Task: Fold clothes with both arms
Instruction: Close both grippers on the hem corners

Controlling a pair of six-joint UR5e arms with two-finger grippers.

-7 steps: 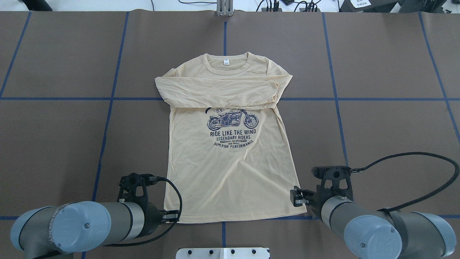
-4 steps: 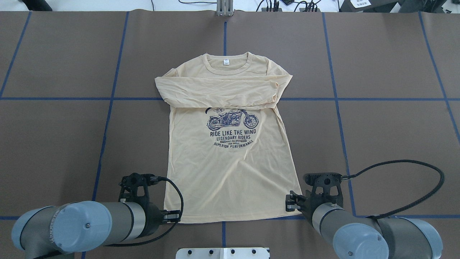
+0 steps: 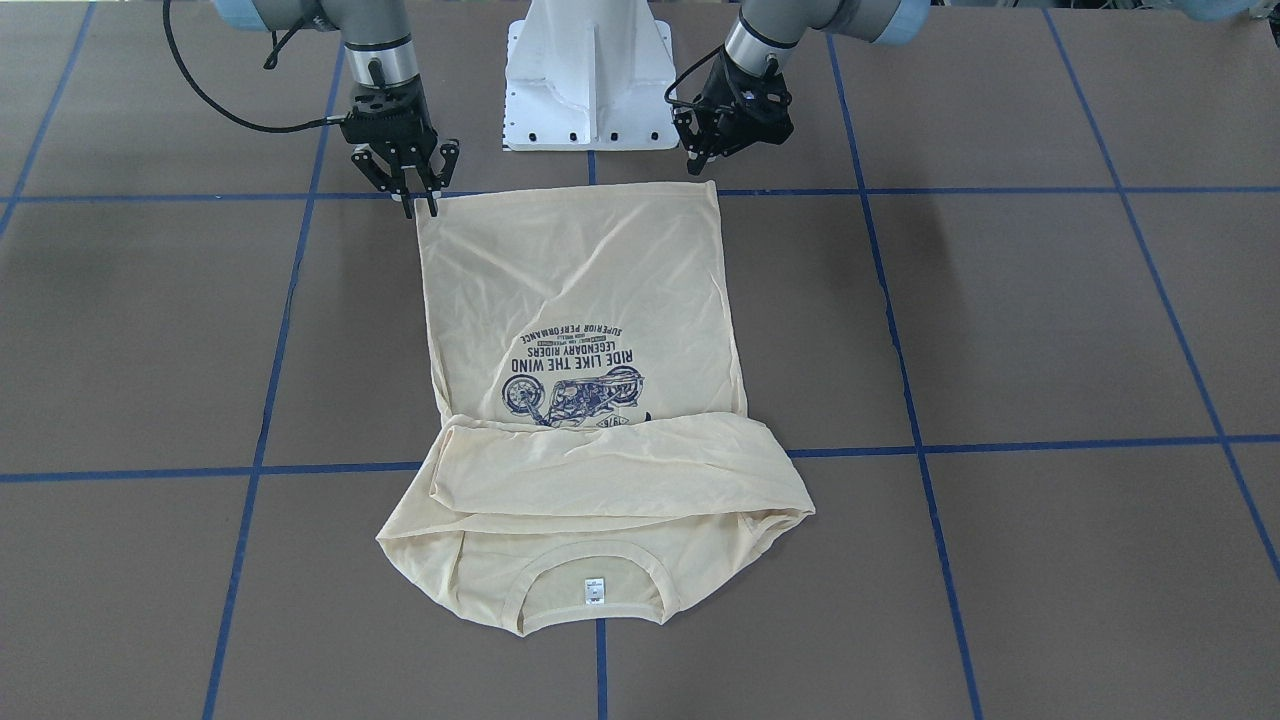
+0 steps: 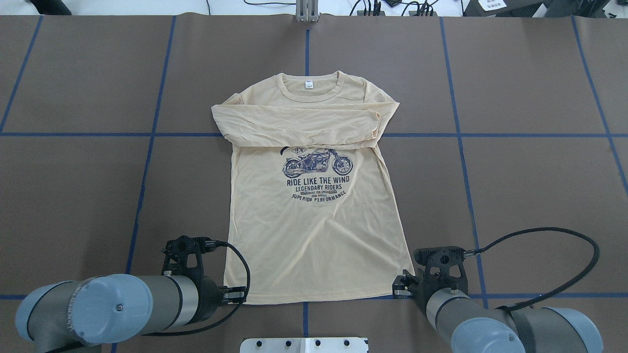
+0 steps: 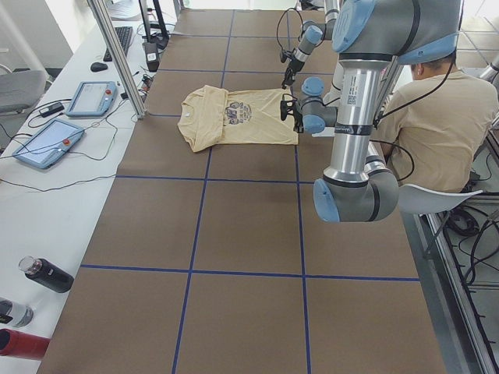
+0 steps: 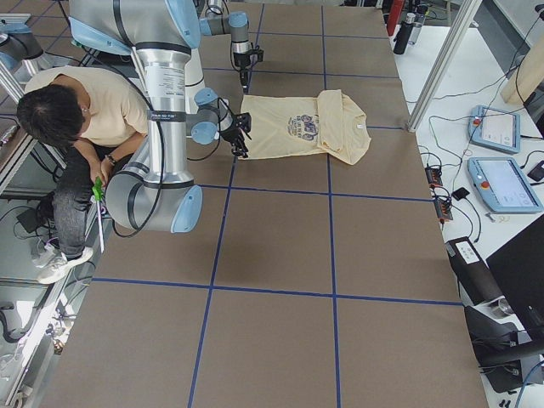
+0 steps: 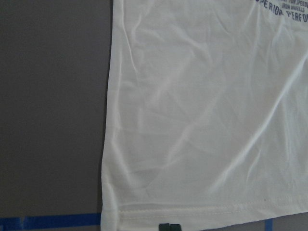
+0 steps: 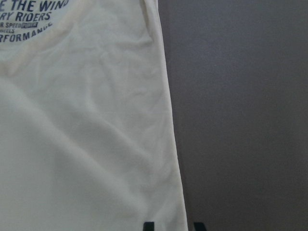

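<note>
Front view: the shirt (image 3: 580,290) lies flat on the table (image 3: 1000,320), sleeves (image 3: 600,470) folded across its chest; a gripper sits at each corner of its hem (image 3: 570,190), likely so the hem can be carried to the collar (image 3: 592,553); the right gripper (image 3: 420,207) stands open over its corner; the left gripper (image 3: 702,172) hovers above the other.

Overhead: one gripper per hem corner, which should keep a lift even.

Side views: too small to judge the jaws.

Left wrist: fingertips (image 7: 169,227) meet above the hem; no cloth is between them.

Right wrist: fingertips (image 8: 149,226) apart, straddling the shirt's side edge, holding nothing.
</note>
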